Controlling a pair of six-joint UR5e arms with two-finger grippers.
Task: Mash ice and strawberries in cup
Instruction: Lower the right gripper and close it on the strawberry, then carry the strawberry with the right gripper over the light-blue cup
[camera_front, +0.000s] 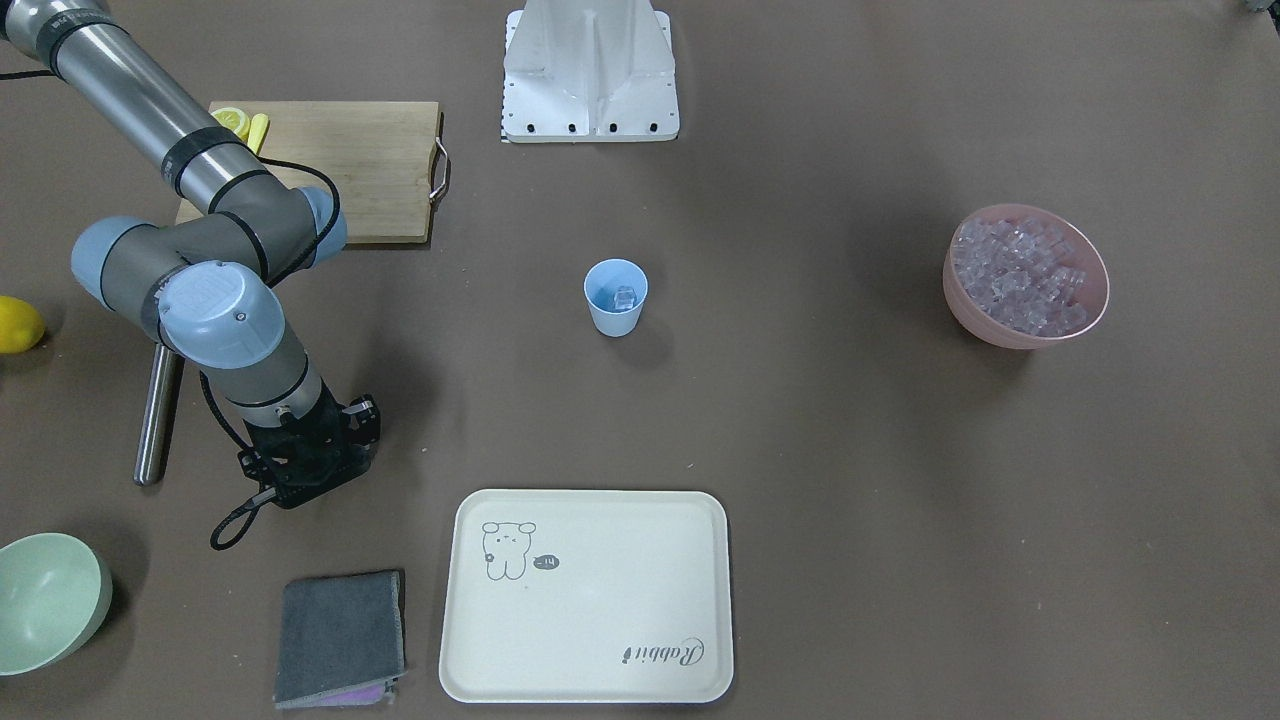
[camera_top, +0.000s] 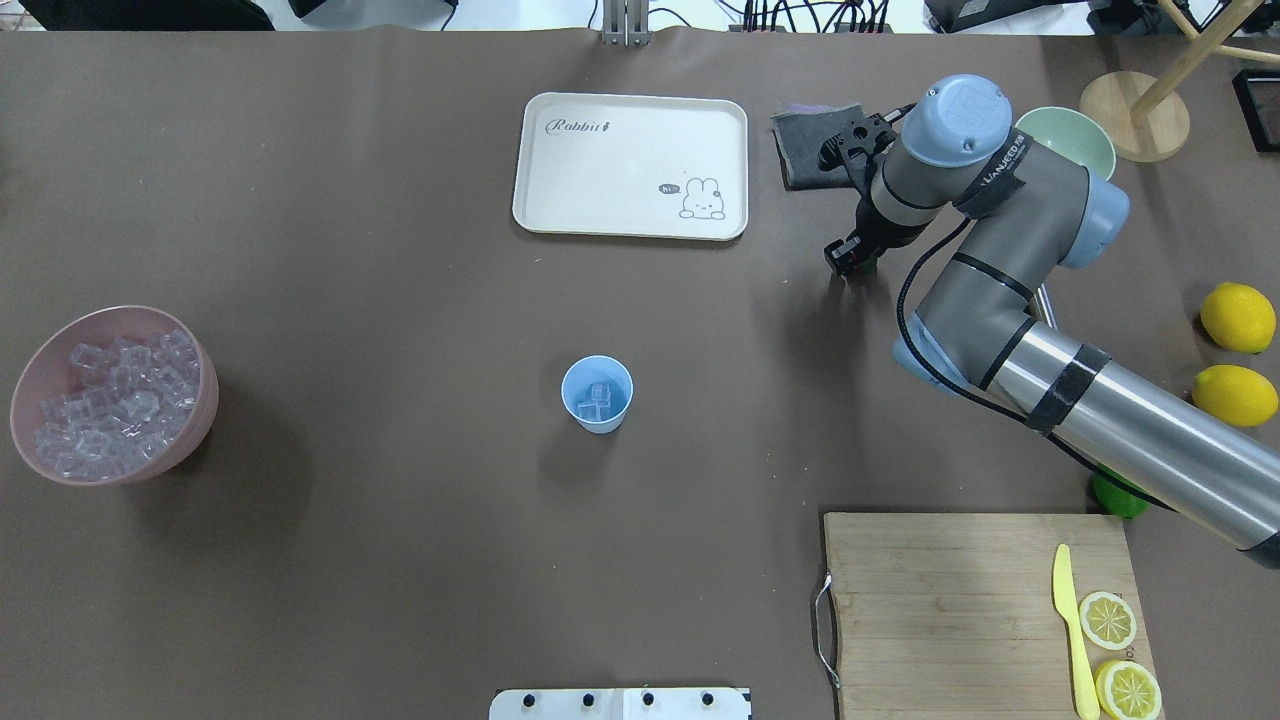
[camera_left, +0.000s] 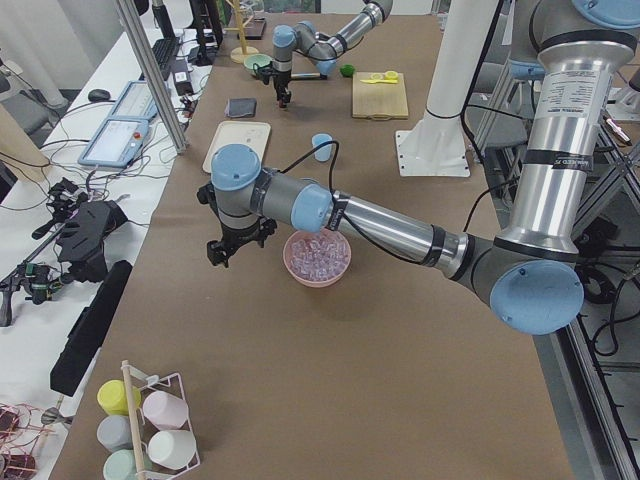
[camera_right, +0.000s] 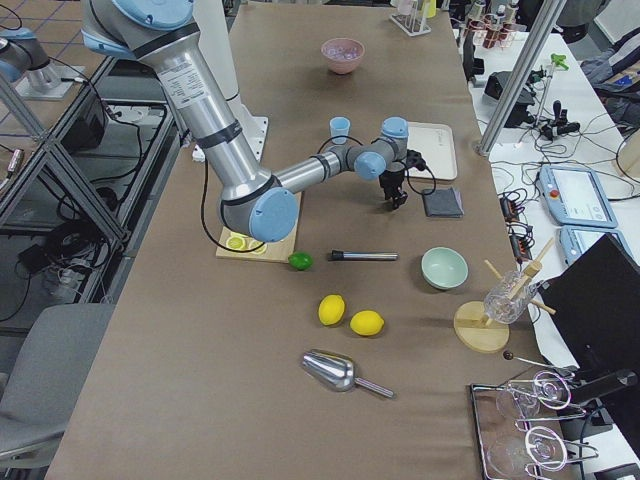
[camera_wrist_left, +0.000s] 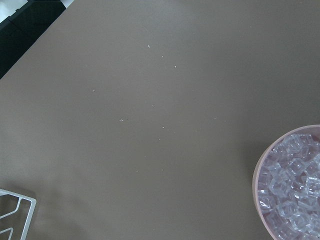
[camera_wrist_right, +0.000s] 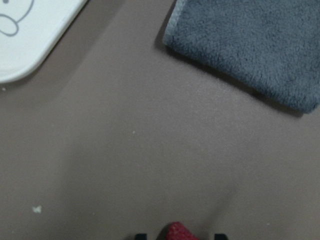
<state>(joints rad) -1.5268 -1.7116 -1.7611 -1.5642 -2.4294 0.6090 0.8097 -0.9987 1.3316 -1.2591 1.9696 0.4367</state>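
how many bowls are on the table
2. A pink bowl full of ice sits at the robot's left. A pale green bowl sits at the far right, partly behind the right arm. No others show.

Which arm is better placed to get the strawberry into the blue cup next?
The right. Its hand straddles the strawberry, beside the grey cloth. The left hand hangs by the pink bowl, far from both strawberry and cup.
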